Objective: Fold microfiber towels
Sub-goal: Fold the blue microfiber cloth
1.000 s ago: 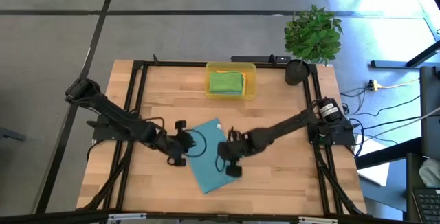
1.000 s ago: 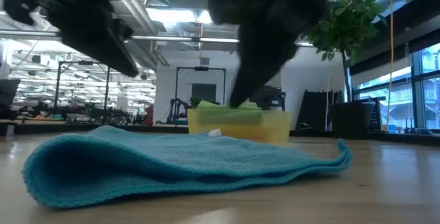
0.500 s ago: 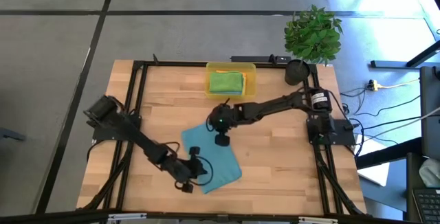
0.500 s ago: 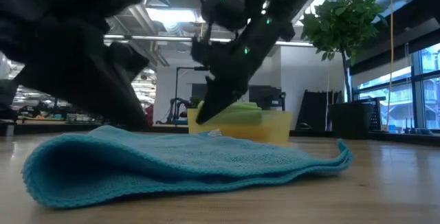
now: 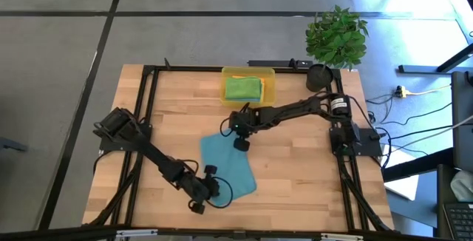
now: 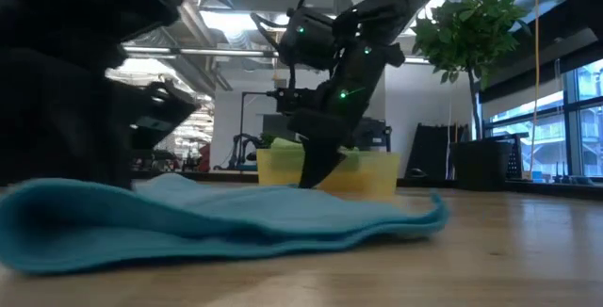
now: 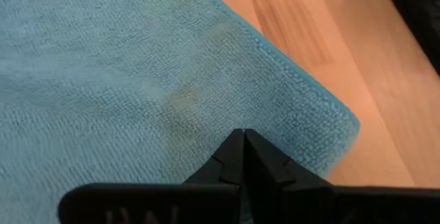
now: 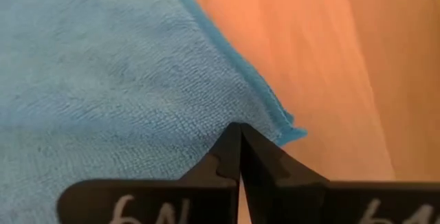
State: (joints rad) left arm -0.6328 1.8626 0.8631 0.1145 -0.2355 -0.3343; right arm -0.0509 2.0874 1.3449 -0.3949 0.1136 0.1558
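Observation:
A teal-blue towel (image 5: pixel 228 165) lies folded on the wooden table, near its middle. My left gripper (image 5: pixel 216 189) is shut, with its tips down at the towel's near corner (image 7: pixel 344 124). My right gripper (image 5: pixel 238 141) is shut too, and its tips stand at the towel's far corner (image 8: pixel 290 133). In the low view the right gripper (image 6: pixel 309 177) points steeply down onto the cloth (image 6: pixel 236 227), while the left arm shows only as a dark mass on the left. A folded green towel (image 5: pixel 242 88) lies in the yellow tray (image 5: pixel 270 86). My left gripper sets its shut tips (image 7: pixel 242 136) on the towel's top face just inside the near corner, slanting down from the table's left. The towel lies on the table under them. My right gripper sets its shut tips (image 8: pixel 238 128) on the cloth's top face beside the far corner's hem (image 8: pixel 271 110), pointing steeply down. The cloth lies on the table there.
The yellow tray stands at the far edge's middle. A potted plant (image 5: pixel 336 38) stands at the far right corner. A black frame (image 5: pixel 148 108) runs along the table's sides. Bare wood lies to the right of the towel (image 5: pixel 303 174).
My left gripper has gone toward the near edge and down to the towel's near corner. My right gripper has swung from the towel's right side toward the far edge, to its far corner. The towel's near fold has flattened and spread leftward in the low view.

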